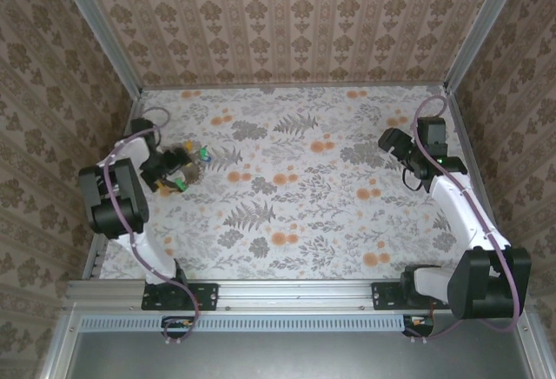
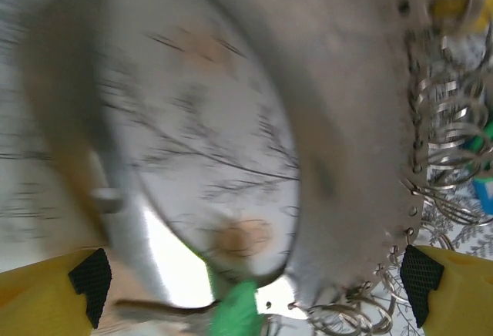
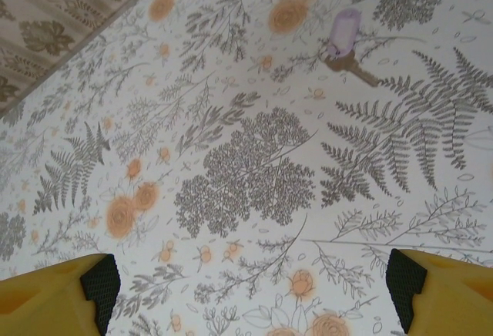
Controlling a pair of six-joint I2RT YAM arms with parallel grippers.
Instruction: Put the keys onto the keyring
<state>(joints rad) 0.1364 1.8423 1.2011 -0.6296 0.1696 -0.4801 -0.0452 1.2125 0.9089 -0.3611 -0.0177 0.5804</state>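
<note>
A floral tabletop [image 1: 295,249] sits between patterned walls [image 1: 287,23].

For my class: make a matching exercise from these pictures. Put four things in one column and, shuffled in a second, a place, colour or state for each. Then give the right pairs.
Things
1. lilac key
2. green key
3. right gripper
4. fingertips

Place, colour or state
A. yellow
B. open, nothing between its fingers
C. beside wire rings
D. alone on the table

Pairs: 1-D, 2-C, 3-B, 4-A
</note>
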